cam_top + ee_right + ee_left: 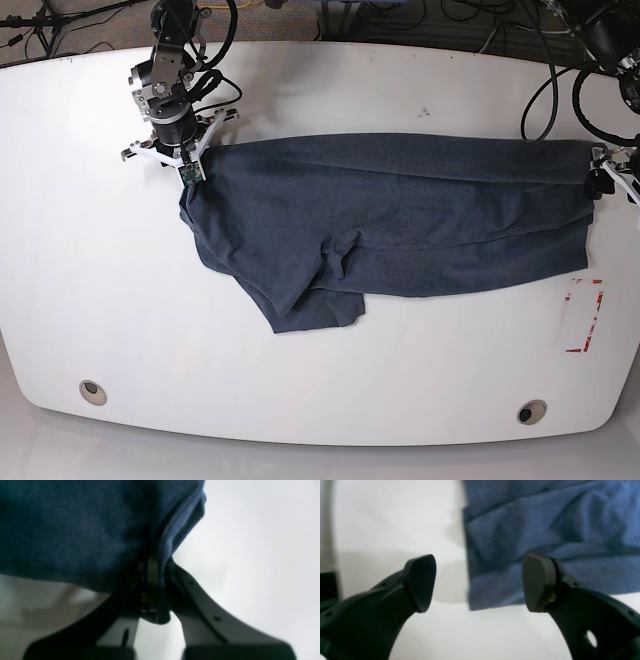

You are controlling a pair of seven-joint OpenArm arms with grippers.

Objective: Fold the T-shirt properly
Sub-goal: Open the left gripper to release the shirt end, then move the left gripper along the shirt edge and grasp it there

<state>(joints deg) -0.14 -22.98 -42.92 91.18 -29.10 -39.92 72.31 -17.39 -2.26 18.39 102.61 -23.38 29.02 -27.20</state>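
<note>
The dark navy T-shirt (pixel 400 215) lies spread sideways across the white table (pixel 300 380), with a folded flap hanging toward the front at the left. My right gripper (pixel 188 172) is at the shirt's far left corner. In the right wrist view it (pixel 160 585) is shut on a fold of the T-shirt (pixel 75 530). My left gripper (pixel 603 180) is at the shirt's right end. In the left wrist view it (pixel 478 583) is open, its fingers (pixel 420 582) straddling the corner of the T-shirt (pixel 545 525) without holding it.
A red outlined marking (pixel 585 315) lies on the table in front of the shirt's right end. Two round holes (pixel 92 392) (pixel 531 411) sit near the front edge. Cables (pixel 560 90) run along the back right.
</note>
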